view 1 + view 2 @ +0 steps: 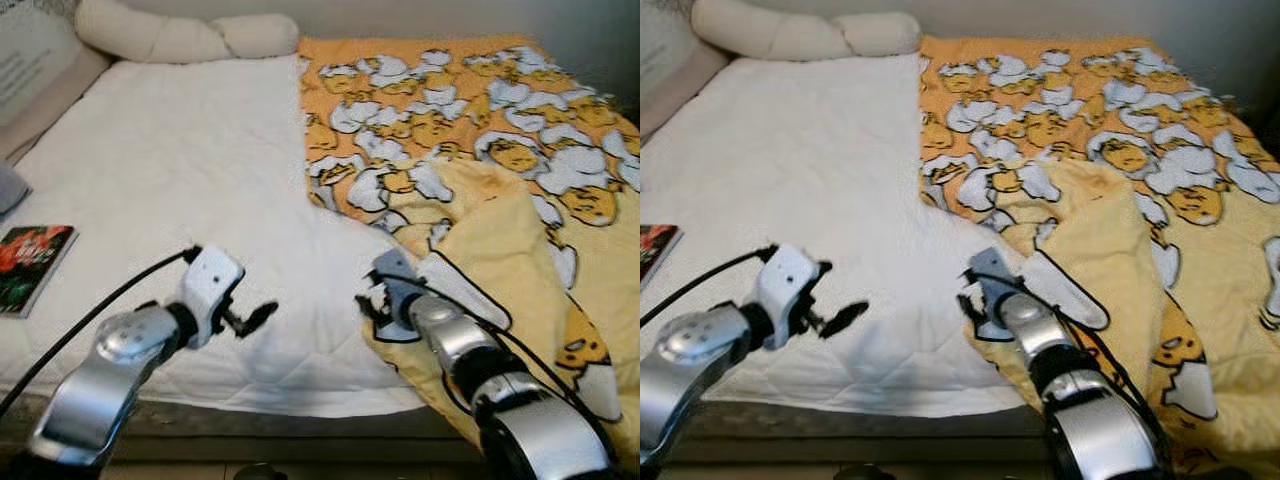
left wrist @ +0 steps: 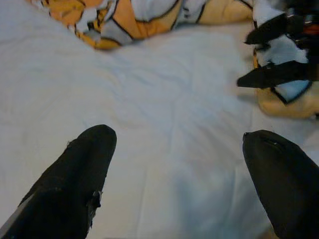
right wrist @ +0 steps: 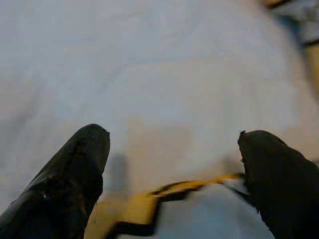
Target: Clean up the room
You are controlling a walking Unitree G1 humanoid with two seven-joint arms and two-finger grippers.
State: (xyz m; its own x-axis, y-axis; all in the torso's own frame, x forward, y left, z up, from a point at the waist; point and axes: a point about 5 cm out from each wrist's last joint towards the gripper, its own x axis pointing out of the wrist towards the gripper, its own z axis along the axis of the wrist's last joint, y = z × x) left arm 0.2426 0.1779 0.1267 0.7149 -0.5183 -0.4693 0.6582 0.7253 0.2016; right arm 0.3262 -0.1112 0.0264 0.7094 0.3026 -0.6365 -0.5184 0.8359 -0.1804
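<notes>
yellow blanket [image 1: 470,150] by r tool [image 1: 372,300]

Book [image 1: 30,265] cut off by the picture's left edge in the right eye view, cover print too small to read. Blanket [image 1: 500,180] running out past the right edge. Right wrist view soft and blurred. Pillow [image 1: 185,38] clipped at the top edge. Bed [image 1: 170,180] frame partly visible below.

Head eyes overlook bed [image 1: 180,170]; wrist views hover close.
</notes>
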